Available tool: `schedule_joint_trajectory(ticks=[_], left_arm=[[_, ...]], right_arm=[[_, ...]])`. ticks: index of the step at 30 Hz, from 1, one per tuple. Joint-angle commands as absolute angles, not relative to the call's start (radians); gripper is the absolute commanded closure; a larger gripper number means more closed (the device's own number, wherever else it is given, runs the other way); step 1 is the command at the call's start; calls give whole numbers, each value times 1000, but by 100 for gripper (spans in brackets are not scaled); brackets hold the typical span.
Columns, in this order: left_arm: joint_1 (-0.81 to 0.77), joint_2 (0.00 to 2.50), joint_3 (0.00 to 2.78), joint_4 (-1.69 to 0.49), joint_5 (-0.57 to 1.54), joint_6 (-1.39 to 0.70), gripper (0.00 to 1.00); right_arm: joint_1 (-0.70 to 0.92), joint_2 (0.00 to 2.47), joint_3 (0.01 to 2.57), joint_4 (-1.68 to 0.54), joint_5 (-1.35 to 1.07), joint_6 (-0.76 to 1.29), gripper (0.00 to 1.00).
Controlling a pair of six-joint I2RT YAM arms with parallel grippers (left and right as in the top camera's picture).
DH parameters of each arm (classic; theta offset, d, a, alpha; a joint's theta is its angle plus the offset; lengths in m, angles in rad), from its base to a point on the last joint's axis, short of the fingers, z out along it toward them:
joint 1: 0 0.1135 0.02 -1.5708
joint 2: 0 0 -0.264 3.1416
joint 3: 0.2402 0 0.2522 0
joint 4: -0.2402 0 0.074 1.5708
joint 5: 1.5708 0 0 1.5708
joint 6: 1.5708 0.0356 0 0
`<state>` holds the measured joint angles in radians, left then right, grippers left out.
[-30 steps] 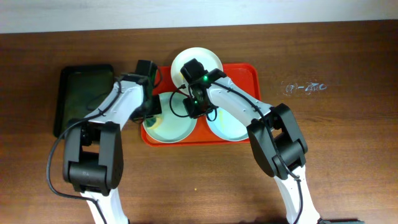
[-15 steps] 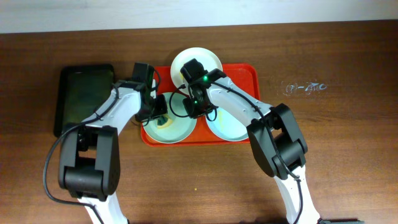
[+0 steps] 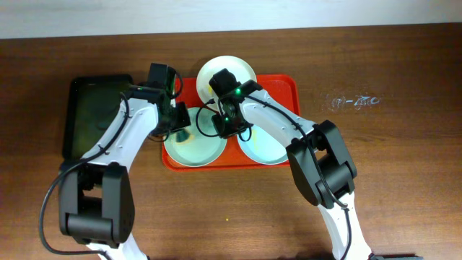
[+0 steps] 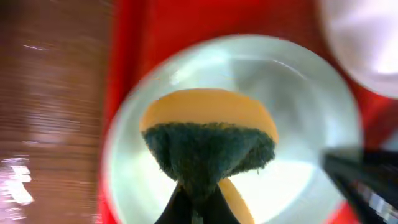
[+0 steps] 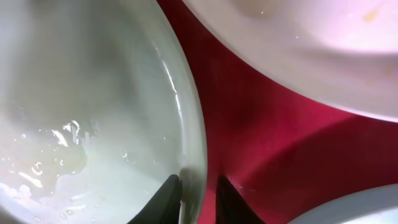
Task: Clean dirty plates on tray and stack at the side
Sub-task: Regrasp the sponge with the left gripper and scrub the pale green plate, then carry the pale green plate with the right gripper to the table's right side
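The left gripper (image 4: 194, 208) is pinching a sponge (image 4: 208, 146) by its upper end, jaws drawn in tight on it. The sponge is fanning out below the fingers, with a dark green scouring face and yellow foam behind. It is hanging over the left mint plate (image 4: 298, 124), and the blurred left wrist view is not showing whether it is touching the plate.

The right gripper (image 5: 199, 196) is sitting astride that plate's rim with its fingers close together. The inner one is lying against the wet inside of the plate. A sliver of red is showing beside the outer one, so the rim is not pinched yet.

All three plates are lying on the tray (image 3: 285, 87). The left mint plate (image 3: 195, 148) is reaching the tray's near-left rim, and the right mint plate (image 3: 268, 150) is sitting just beside it. The white plate (image 3: 229, 72) is overhanging the far rim and is carrying a small yellow smear (image 5: 373, 15).

The tray is resting on a dark brown wooden table (image 3: 404, 180), and a pale wall (image 3: 289, 14) is running along the table's far edge. A black tray (image 3: 94, 108) is lying just left of the red one. A faint white marking (image 3: 351, 102) is showing on the wood to the right.

The right arm is crossing the tray, hiding part of the white plate and the right mint plate.
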<state>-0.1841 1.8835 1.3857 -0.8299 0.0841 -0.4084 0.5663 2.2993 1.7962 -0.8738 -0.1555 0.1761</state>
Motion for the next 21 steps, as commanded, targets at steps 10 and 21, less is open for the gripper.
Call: schedule_joint_trajectory(ticks=[10,21], left_arm=[[-216,2014,1319,-882,-214,-418,100],[-113,1731,1507,-1027,-190,-515,100]], right_arm=[[561,2312,1770,-880,-126,173,80],[562,2301,1942,-1068,-119,153,96]])
